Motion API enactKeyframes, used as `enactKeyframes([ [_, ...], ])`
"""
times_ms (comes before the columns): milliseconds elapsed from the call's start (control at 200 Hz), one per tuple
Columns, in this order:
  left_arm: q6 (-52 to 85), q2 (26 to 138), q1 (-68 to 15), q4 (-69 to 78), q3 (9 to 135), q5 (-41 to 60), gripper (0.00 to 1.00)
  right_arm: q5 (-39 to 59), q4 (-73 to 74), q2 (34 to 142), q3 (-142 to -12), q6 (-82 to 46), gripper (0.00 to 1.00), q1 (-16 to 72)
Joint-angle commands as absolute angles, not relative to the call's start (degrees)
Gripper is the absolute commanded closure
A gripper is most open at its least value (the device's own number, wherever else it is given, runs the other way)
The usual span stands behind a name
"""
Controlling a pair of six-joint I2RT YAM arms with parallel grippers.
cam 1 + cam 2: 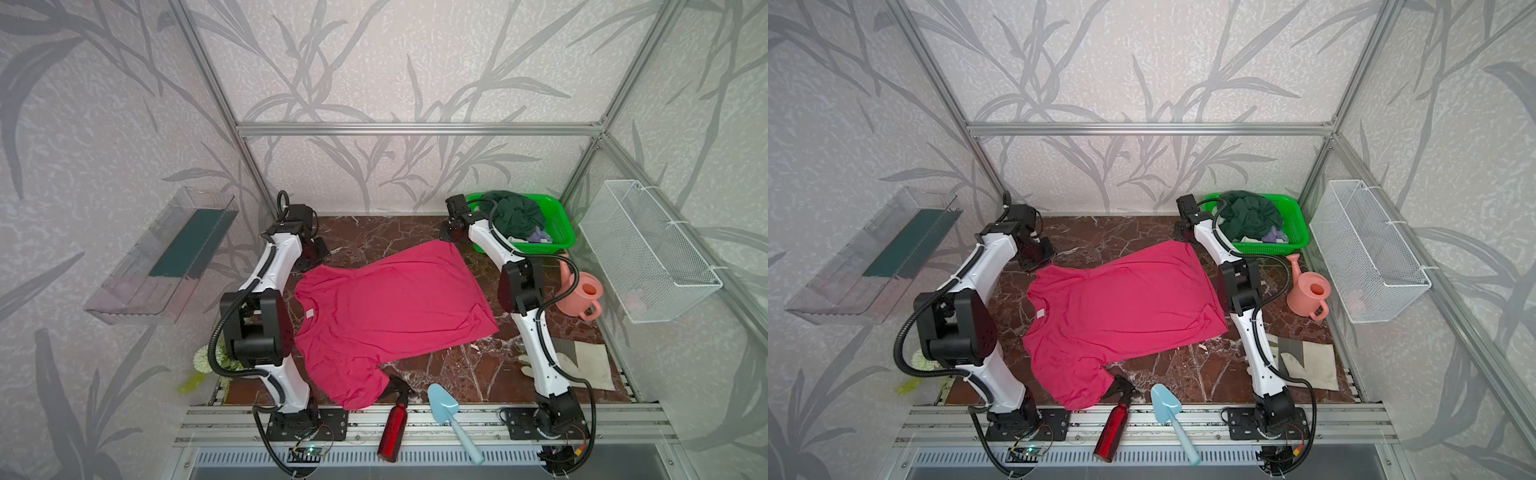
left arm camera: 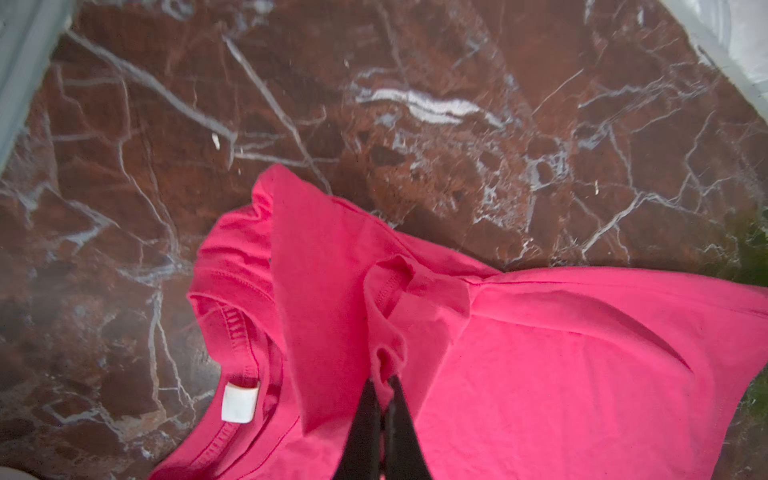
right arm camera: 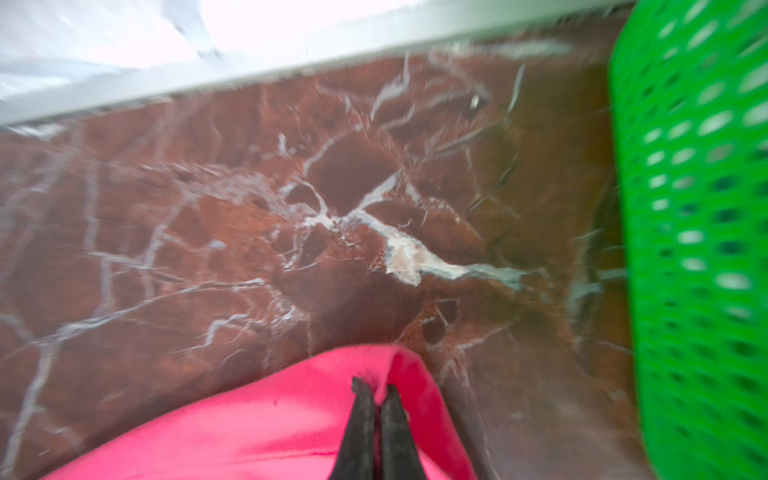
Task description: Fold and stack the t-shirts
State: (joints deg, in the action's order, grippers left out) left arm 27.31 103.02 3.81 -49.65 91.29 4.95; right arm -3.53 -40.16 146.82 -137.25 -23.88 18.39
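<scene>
Left wrist view: left jaws pinch a sleeve fold of the pink t-shirt (image 2: pixel 540 374); right wrist view: right jaws clench its corner.

Marble table (image 1: pixel 365 237) with pink tee (image 1: pixel 395 307), glove (image 1: pixel 590 370), basket (image 1: pixel 559 220)

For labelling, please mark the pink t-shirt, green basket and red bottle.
pink t-shirt (image 1: pixel 386 307): in a top view, chest.
green basket (image 1: pixel 557 224): in a top view, wall.
red bottle (image 1: pixel 392 432): in a top view, body.
</scene>
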Motion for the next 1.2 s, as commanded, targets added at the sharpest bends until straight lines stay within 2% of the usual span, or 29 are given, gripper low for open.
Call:
enactKeyframes([
  [0,23.59,106.55,4.02,-53.19,97.71,0.13,1.00,-3.69,-39.50,141.09,-136.33,-23.12,1.00,16.32],
  [215,20.92,114.58,4.67,-54.57,111.31,-7.52,1.00,-4.17,-39.13,138.92,-133.80,-22.51,1.00,14.64],
  [435,20.63,118.11,4.93,-56.49,117.38,-8.70,1.00,-0.88,-37.56,138.59,-132.51,-21.71,1.00,14.65],
  [585,22.28,115.68,6.26,-56.45,114.92,-12.17,1.00,0.97,-37.32,138.61,-131.93,-21.63,1.00,14.94],
  [790,22.61,112.10,9.04,-54.76,110.14,-7.66,1.00,-0.36,-34.48,135.53,-127.61,-21.14,1.00,15.34],
  [1195,25.88,110.35,9.40,-52.77,101.34,-2.14,1.00,-7.19,-14.76,121.49,-102.56,-17.72,1.00,15.29],
])
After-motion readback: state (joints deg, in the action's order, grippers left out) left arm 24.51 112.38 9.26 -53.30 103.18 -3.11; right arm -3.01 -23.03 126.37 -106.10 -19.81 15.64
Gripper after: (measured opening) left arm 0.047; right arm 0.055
